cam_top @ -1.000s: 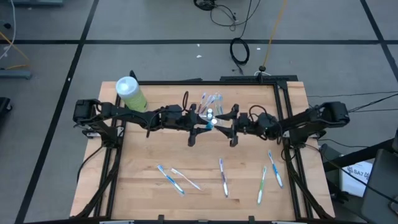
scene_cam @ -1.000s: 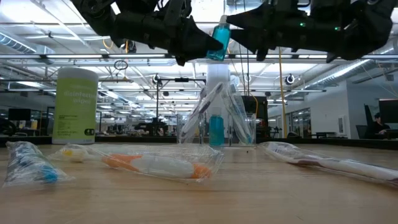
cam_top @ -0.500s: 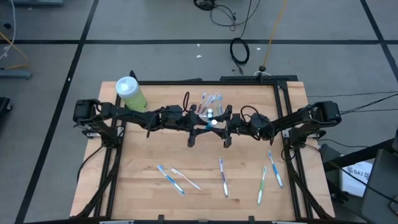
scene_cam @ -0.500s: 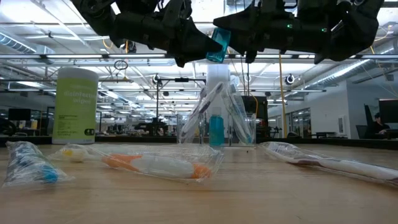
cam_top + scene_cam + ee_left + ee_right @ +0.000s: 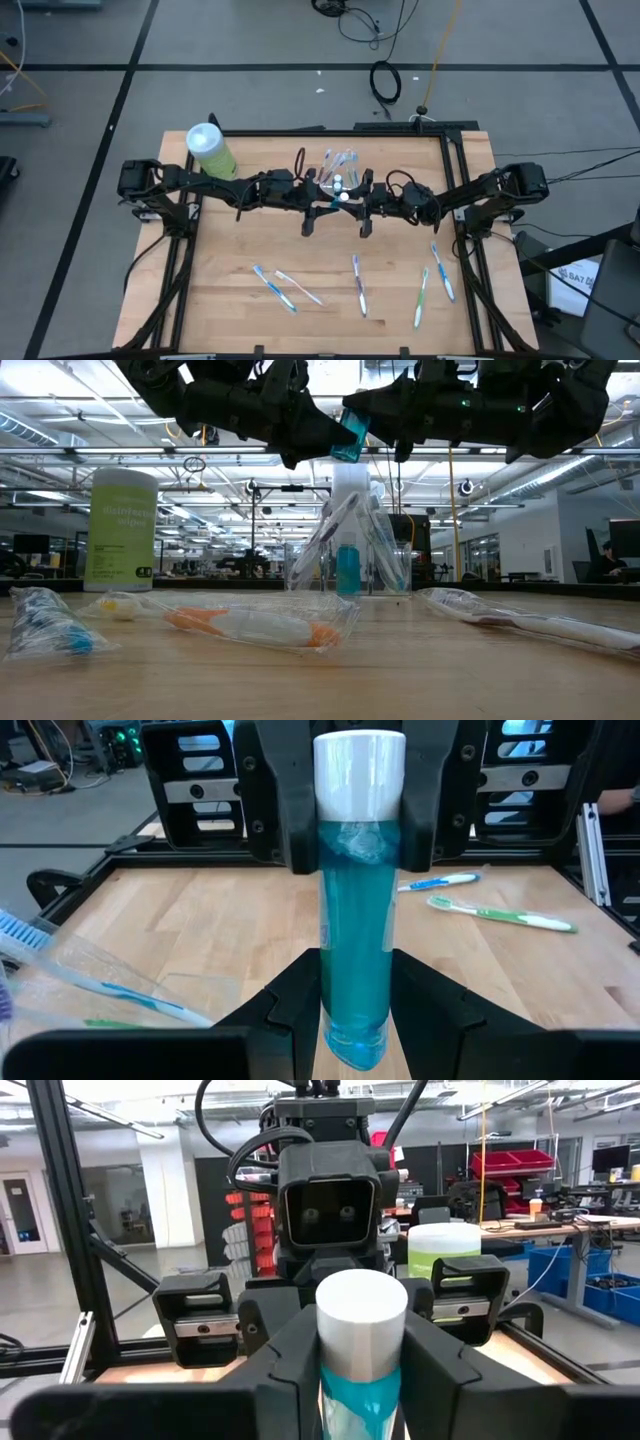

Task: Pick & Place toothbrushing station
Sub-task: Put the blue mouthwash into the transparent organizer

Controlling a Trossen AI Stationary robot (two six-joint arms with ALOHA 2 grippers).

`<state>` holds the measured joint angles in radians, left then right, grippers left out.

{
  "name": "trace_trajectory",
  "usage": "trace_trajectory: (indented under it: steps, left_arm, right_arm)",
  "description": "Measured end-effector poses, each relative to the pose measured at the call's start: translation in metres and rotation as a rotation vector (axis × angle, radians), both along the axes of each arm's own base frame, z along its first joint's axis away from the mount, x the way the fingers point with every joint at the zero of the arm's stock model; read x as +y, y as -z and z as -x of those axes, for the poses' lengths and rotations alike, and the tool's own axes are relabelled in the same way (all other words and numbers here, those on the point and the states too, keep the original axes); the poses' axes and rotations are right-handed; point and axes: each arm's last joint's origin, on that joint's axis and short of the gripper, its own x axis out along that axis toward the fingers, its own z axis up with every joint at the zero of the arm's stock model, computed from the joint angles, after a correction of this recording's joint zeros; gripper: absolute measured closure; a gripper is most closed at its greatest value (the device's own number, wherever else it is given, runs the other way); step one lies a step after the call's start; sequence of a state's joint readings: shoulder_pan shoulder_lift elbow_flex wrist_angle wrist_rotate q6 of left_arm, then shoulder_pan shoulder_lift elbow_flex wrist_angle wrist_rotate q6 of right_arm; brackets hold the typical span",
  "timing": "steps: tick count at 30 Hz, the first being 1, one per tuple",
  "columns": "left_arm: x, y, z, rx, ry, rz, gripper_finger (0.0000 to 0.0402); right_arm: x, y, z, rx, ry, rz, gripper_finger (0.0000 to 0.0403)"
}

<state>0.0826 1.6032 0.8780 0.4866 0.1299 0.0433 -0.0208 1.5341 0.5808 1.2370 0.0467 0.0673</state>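
Observation:
A teal tube with a white cap (image 5: 341, 197) hangs in the air over the table's middle, upright between my two grippers. My left gripper (image 5: 328, 200) is shut on one end and my right gripper (image 5: 354, 198) on the other. Just beyond them, toward the far edge, stands the clear cup (image 5: 338, 165) on its base. It holds a few toothbrushes and another teal tube (image 5: 347, 570). In the low view the held tube (image 5: 349, 435) sits above the cup (image 5: 350, 555). My left gripper pinches the tube's flat bottom end (image 5: 352, 1025) between its two fingers (image 5: 298, 995), coming nearly level from the table's left, across the tube. The tube is lifted clear of the table. My right gripper pinches the white cap (image 5: 362, 1315) between its two fingers (image 5: 288, 1350), coming level from the table's right. In the left wrist view its fingers flank the cap (image 5: 360, 770).
A big light-green bottle (image 5: 210, 150) stands at the far left. Loose toothbrushes lie on the near half: a pair on the left (image 5: 275, 288), one in the middle (image 5: 358, 283), some on the right (image 5: 440, 270). Black frame rails (image 5: 470, 250) run along the table's sides.
My right gripper has moved toward the table's left, up to the tube that my left gripper holds still, and has closed on its white cap end. The tube has stayed where it was.

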Motion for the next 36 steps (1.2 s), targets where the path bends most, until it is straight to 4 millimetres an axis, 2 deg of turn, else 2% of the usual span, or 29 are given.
trace_trajectory:
  steps: [5,10,21,24,30,36]
  left_arm:
    - [0.000,0.002,0.000,0.020,0.001,-0.004,0.0289]
    - [0.000,0.003,0.001,0.037,-0.012,-0.007,0.0289]
    - [0.002,0.007,0.002,0.074,-0.067,-0.017,0.0284]
    - [0.002,0.008,0.002,0.085,-0.069,-0.016,0.0263]
    - [0.004,0.008,0.003,0.088,-0.142,-0.028,0.0196]
    - [0.009,0.020,0.009,0.223,-0.347,-0.011,0.0157]
  right_arm:
    - [0.000,0.001,0.000,0.007,0.000,0.000,0.0298]
    - [-0.004,0.003,0.000,0.027,0.007,0.001,0.0315]
    - [-0.009,0.007,-0.001,0.069,0.030,-0.002,0.0309]
    - [-0.011,0.007,0.000,0.069,0.039,-0.002,0.0311]
    - [-0.017,0.010,0.000,0.106,0.079,-0.013,0.0312]
    - [-0.027,0.018,0.001,0.178,0.324,-0.048,0.0312]
